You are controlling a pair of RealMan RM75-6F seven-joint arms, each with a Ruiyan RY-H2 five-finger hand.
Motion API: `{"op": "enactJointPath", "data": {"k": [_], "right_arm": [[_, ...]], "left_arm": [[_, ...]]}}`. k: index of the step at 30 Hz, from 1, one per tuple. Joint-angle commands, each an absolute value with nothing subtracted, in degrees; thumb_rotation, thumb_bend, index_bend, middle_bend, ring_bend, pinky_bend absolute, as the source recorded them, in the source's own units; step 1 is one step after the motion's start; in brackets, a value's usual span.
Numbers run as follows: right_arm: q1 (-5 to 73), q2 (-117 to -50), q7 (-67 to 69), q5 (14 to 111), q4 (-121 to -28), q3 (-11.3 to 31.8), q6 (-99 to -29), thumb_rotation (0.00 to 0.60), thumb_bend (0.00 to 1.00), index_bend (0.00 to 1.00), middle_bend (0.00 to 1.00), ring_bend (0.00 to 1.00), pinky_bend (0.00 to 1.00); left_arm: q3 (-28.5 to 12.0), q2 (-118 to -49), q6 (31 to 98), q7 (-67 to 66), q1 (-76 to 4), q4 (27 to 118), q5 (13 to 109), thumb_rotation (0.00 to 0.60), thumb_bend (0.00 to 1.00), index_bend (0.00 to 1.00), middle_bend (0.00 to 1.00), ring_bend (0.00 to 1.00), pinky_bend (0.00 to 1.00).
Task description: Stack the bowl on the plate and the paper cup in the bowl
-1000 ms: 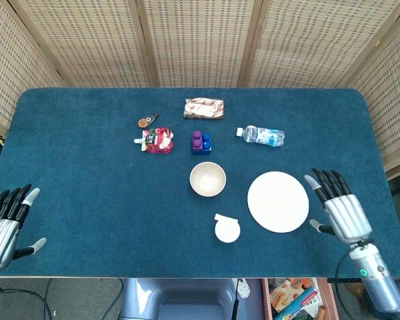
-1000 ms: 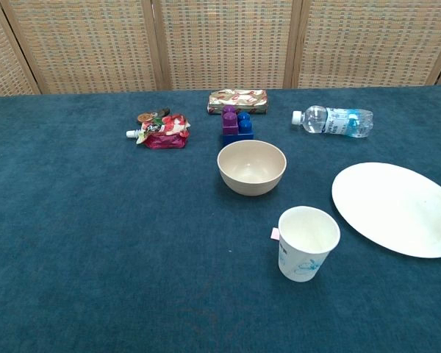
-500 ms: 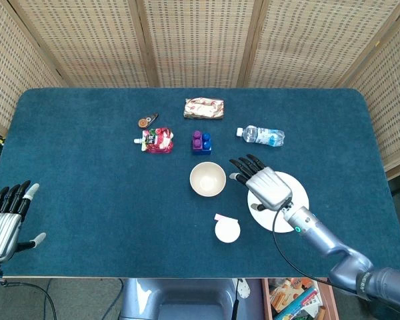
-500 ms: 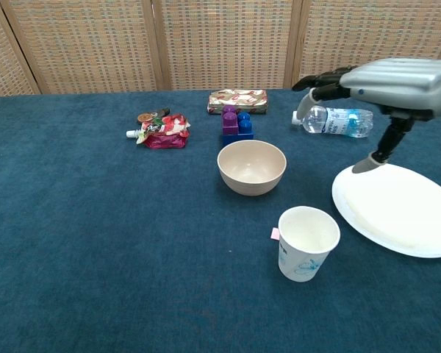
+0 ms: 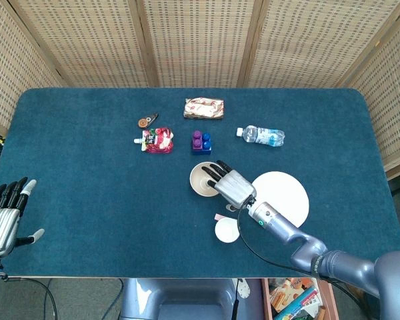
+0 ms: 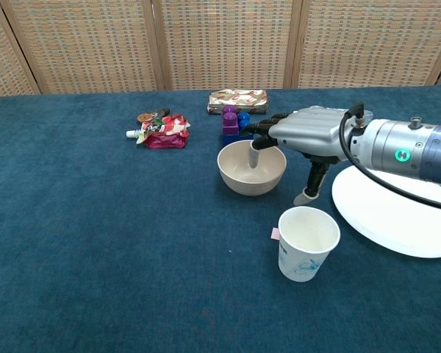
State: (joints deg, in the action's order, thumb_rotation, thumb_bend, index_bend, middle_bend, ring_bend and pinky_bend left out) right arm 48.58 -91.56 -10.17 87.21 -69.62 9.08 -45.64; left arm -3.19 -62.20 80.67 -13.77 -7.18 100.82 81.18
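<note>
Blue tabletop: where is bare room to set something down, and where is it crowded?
Bare: the wide stretch of blue tabletop between the open left hand and the beige bowl, and the far-right strip beyond the clear water bottle. Crowded: the centre, where the right hand reaches over the bowl, beside the white paper cup and white plate.

Bowl [image 6: 251, 168] left of plate [image 6: 397, 209], cup [image 6: 306, 243] nearer

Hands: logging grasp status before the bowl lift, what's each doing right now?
Left hand: open, holding nothing.
Right hand: open over the bowl, no grip.
</note>
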Motion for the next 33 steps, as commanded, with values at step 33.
{"op": "enactJointPath", "data": {"k": [33], "right_arm": [[44.8, -82.9, 0.8, 89.6, -74.7, 6.8, -60.6, 0.600, 0.52, 0.68, 0.00, 0.00, 0.00]], "left_arm": [[-1.9, -61.3, 81.5, -11.6, -7.0, 101.4, 83.1, 0.600, 0.00, 0.00, 0.00, 0.00, 0.00]]}}
